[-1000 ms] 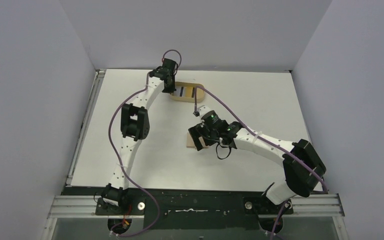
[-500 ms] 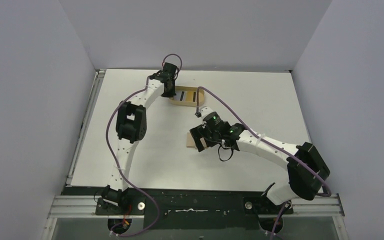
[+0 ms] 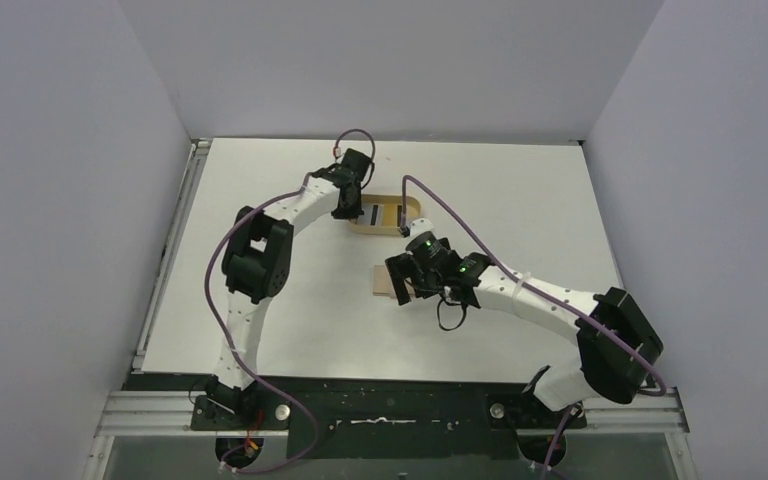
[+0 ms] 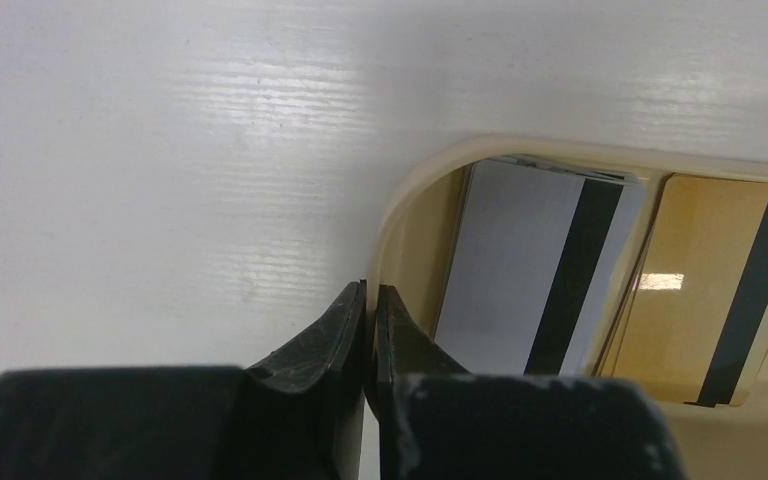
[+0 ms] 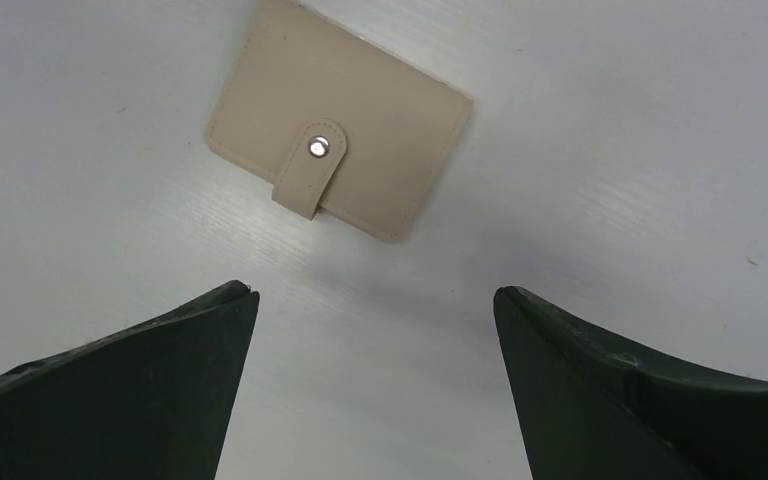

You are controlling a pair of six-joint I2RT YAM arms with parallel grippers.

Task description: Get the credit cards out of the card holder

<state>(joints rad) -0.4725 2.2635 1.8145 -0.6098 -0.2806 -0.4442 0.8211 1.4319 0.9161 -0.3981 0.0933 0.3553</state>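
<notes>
The tan card holder [image 5: 340, 130] lies flat on the white table with its tab snapped shut. My right gripper [image 5: 375, 292] hangs open just short of it, with nothing between its fingers. From above, that gripper [image 3: 400, 280] covers part of the holder [image 3: 381, 284]. Two credit cards lie side by side in an oval tan tray [image 4: 400, 200], black stripes up: a light blue one [image 4: 510, 250] and a yellow-orange one [image 4: 695, 270]. My left gripper [image 4: 371, 288] is shut on the tray's left rim, and from above it [image 3: 352, 207] sits at the tray's left end [image 3: 385, 231].
Grey walls enclose the table on three sides. A purple cable [image 3: 440, 215] from the right arm arcs over the tray's right end. The left arm's elbow [image 3: 255, 255] stands over the table's left half.
The left gripper has closed fully and swung nearer and rightward, and the tray with both cards came along. The right arm has shifted only slightly.
</notes>
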